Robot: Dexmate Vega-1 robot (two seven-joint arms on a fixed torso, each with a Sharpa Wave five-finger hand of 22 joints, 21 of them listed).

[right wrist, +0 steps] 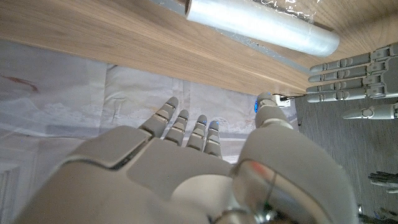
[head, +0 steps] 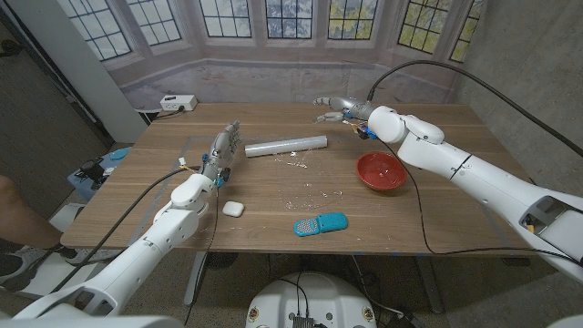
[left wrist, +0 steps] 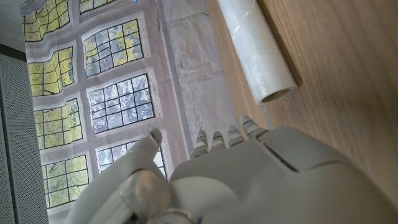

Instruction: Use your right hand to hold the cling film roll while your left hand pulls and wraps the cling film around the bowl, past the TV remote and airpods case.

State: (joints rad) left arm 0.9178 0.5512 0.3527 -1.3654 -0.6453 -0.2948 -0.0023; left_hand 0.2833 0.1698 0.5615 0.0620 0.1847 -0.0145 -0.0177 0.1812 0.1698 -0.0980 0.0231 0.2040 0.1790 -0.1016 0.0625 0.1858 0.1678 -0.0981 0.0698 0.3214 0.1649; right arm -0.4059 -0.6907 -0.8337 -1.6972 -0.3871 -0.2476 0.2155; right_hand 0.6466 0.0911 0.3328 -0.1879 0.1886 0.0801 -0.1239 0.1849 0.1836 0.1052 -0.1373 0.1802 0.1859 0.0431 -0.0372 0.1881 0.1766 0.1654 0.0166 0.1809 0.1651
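Wooden table (head: 273, 205) before window-print backdrop. Nearest: blue TV remote (head: 320, 223), white airpods case (head: 233, 209). Mid-table: red bowl (head: 381, 170), rigid, empty. Left hand (head: 222, 147) released, fingers extended, just beside end of cling film roll (head: 285, 146). Roll judged light, stiff-cored, prone to rolling; grasp around middle. Film thin, clingy, tearable. Farthest: right hand (head: 334, 109) unclenched, holding nothing, apart from roll.

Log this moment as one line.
left hand: open, beside roll's end | right hand: open, above table behind roll | roll: lying untouched | bowl: unwrapped
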